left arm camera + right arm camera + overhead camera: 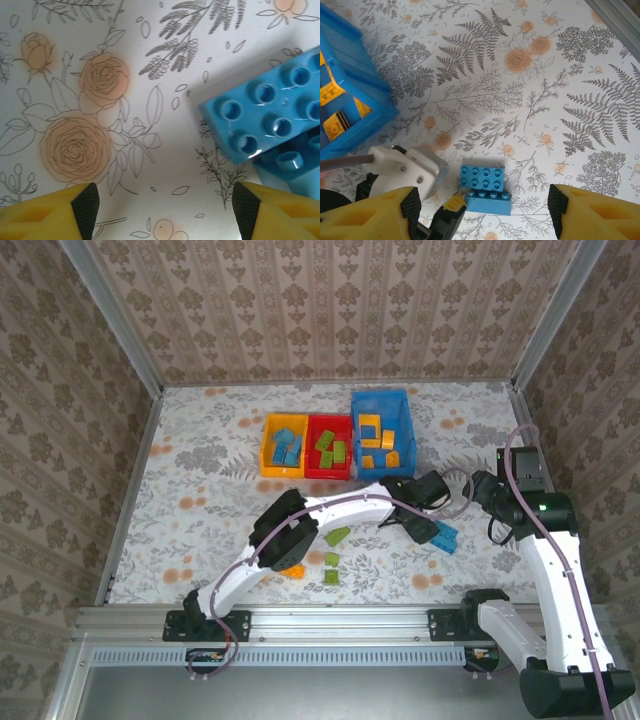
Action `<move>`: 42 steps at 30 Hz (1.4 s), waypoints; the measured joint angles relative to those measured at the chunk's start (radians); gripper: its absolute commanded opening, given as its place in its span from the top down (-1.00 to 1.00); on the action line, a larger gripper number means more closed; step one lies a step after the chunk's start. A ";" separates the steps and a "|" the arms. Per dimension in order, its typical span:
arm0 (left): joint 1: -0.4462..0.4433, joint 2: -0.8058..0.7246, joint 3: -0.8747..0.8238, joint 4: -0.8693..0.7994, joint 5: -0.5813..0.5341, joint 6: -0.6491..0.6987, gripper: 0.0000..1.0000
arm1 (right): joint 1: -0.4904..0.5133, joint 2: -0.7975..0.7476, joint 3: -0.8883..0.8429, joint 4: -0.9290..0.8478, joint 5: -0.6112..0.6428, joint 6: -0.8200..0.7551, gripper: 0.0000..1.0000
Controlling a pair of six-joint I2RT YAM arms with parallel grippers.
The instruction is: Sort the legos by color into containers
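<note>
Two light-blue legos [445, 537] lie together on the floral table, one flat brick [482, 178] against a second one [490, 201]. My left gripper [420, 529] is low beside them and open; in its wrist view the flat blue brick [265, 115] lies ahead and to the right, outside the jaws, with bare table at the left gripper [165, 207]. My right gripper [485, 210] hangs open higher up over the same spot. Three green legos [332, 560] and an orange lego [293, 570] lie near the front.
At the back stand the yellow-orange bin [268, 445] with blue bricks, the red bin [329, 474] with green bricks, and the blue bin [381, 398] with orange bricks. The blue bin's corner [355, 85] is at the left of the right wrist view. The left arm crosses the table's middle.
</note>
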 measured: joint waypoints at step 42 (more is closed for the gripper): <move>-0.027 0.144 0.117 0.225 0.141 0.152 0.18 | -0.005 -0.004 0.087 -0.116 -0.045 -0.030 -0.40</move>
